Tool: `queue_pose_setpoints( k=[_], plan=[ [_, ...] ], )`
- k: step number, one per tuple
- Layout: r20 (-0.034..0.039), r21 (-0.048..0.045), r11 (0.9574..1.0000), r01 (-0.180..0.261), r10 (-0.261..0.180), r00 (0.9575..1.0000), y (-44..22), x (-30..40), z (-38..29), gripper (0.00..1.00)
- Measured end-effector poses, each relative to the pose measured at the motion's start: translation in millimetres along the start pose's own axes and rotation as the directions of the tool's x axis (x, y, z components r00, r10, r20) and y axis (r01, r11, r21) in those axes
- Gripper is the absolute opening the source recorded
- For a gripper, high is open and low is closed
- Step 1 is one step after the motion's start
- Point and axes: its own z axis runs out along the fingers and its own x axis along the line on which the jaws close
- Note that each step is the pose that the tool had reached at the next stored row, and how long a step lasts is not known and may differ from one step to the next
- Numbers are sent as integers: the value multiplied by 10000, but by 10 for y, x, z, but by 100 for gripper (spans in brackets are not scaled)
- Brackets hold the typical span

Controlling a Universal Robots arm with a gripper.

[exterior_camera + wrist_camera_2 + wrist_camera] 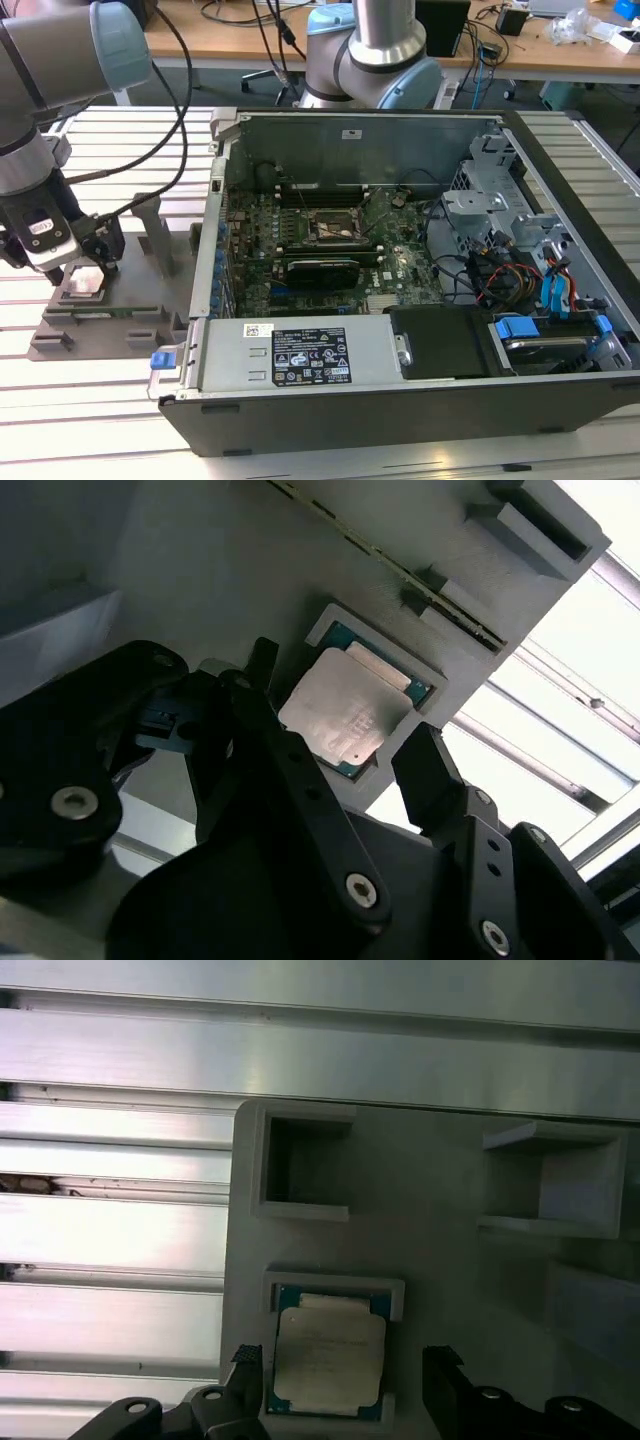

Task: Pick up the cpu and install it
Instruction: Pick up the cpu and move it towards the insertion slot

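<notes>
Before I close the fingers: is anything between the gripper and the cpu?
Nothing visible does. In both wrist views the open gripper straddles the cpu, which lies bare in its recess on the grey holder plate, a finger off each side.

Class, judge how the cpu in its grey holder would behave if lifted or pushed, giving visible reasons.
The cpu looks flat and rigid, so it probably won't flex. Its smooth metal top may be slippery. Raised edges of the grey holder frame it, so sideways pushes likely won't shift it.
</notes>
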Motion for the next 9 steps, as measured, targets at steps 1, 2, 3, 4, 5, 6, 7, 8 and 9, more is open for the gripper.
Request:
queue_pose_setpoints(
  k=[1, 2, 3, 4, 5, 6, 7, 8, 9],
  plan=[
    [0, 0, 10000, 0, 0, 10000, 2, 2, 18, 74],
    [0, 0, 10000, -3, 3, 10000, 11, 4, 30, 74],
    [-2, 1, 10000, -2, 2, 10000, 16, 4, 34, 74],
    [-1, 1, 10000, 0, 0, 10000, 22, 3, 41, 74],
    [0, 4, 10000, -5, 5, 10000, 31, 3, 51, 74],
    [-1, 5, 10000, -18, 18, 10000, 36, 3, 57, 74],
    [-1, 8, 10000, -35, 35, 10000, 40, 3, 66, 74],
    [-5, 11, 10000, -55, 55, 10000, 43, 8, 76, 74],
    [-1, 9, 10000, -63, 63, 10000, 45, 16, 87, 74]
  ],
)
